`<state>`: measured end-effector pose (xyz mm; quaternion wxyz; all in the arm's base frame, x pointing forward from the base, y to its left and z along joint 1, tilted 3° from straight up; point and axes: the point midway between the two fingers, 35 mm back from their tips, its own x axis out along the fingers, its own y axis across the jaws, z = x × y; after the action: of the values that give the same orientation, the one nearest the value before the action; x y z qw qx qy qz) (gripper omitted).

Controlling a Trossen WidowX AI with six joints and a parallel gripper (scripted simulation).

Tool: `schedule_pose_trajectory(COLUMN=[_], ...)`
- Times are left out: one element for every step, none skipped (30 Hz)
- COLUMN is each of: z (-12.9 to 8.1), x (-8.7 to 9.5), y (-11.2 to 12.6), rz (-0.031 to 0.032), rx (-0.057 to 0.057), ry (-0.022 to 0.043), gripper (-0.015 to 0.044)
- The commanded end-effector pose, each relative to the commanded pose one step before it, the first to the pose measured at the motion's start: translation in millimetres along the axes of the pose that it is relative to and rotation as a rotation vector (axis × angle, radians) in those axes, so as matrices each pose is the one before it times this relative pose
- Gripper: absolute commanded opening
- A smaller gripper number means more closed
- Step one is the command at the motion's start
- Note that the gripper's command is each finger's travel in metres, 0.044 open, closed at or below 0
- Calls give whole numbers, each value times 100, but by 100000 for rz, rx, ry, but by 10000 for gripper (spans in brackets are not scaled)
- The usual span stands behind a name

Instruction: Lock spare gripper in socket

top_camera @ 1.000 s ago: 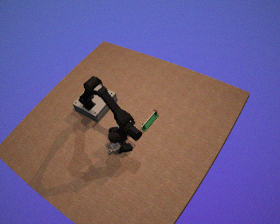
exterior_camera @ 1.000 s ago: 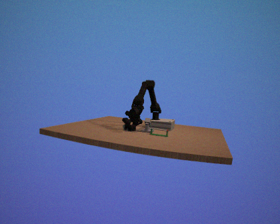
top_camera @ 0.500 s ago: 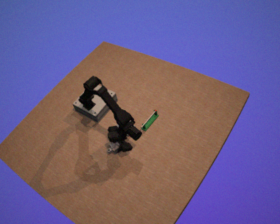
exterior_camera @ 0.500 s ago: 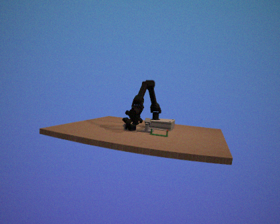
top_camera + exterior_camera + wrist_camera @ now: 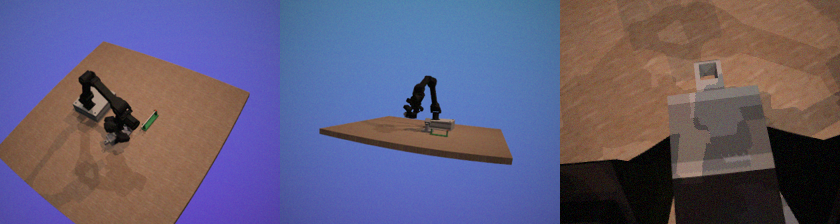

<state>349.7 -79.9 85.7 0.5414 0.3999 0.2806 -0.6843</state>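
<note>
You've got the gripper [image 5: 115,135] clenched on the spare gripper [image 5: 719,131], the grey block that fills the centre of the wrist view. Its small square spigot [image 5: 708,70] with a dark hole sticks out toward the top of that frame. The dark fingers flank the grey block on both sides, lower left and lower right of the wrist view.

In the top view the arm [image 5: 110,98] reaches from its light grey pedestal [image 5: 100,115], left of centre, down and right to the middle of the frame. You can see a bit of grey poking out at the tool's lower left [image 5: 107,141].

In the exterior view the tool [image 5: 410,111] hangs above the wooden board [image 5: 467,143], left of the pedestal [image 5: 447,124]. The grey block is clear of the board.

The green rack [image 5: 150,121] lies just right of the wrist in the top view, a thin strip running up and right, with a red tip [image 5: 155,111] at its upper end. In the exterior view it shows as a green frame [image 5: 439,134] in front of the pedestal. The lock pin and socket are too small to tell apart here.

The board sits on a plain blue backdrop [image 5: 217,33].
</note>
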Motion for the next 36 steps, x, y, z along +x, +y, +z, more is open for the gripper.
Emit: schedule_pose_trajectory(z=[966, 0, 0, 0, -381, 0, 0, 0, 0, 0, 0, 0, -6, -19, -33, -43, -47, -51, -54, -58, -62, -65, -76, -80, -84, -88, -92, -96, -99, -103, -107, -110, -116, -120, -124, -128], x=[-1560, 0, 0, 0, 567, 0, 0, 0, 0, 0, 0, 0, 24, 71, 117, 139, 137, 135, 133, 131, 129, 128, 130, 129, 127, 125, 123, 121, 118, 116, 114, 112, 115, 113, 111, 109], y=[21, 0, 0, 0, -70, 0, 0, 0, 0, 0, 0, 0, -42, -125, -208, -250, -248, -246, -245, -243, -241, -239, -245, -243, -241, -239, -236, -233, -231, -228, -225, -222, -232, -230, -227, -223], rz=[1237, 0, 0, 0, -548, 0, 0, 0, 0, 0, 0, 0, -189, -562, -923, -1089, -1061, -1032, -1003, -973, -942, -911, -898, -868, -832, -796, -759, -722, -684, -646, -607, -567, -565, -523, -478, -432], rx=[984, 0, 0, 0, -546, 0, 0, 0, 0, 0, 0, 0, -262, -783, -1299, -1559, -1548, -1538, -1528, -1517, -1507, -1497, -1581, -1577, -1567, -1556, -1546, -1536, -1526, -1516, -1506, -1496, -1516, -1514, -1504, -1493], ry=[-57, 0, 0, 0, 295, 0, 0, 0, 0, 0, 0, 0, 226, 681, 1147, 1406, 1428, 1450, 1472, 1493, 1513, 1533, 1600, 1627, 1646, 1664, 1682, 1699, 1715, 1730, 1745, 1758, 1881, 1906, 1918, 1929], gripper=[0, 0, 0, 0, 0, 0, 0, 0, 0, 0, 0, 0, 0, 0, 0, 0, 0, 0, 0, 0, 0, 0, 0, 0, 0, 0, 0, 0, 0, 0, 0, 0, 0, 0, 0, 0])
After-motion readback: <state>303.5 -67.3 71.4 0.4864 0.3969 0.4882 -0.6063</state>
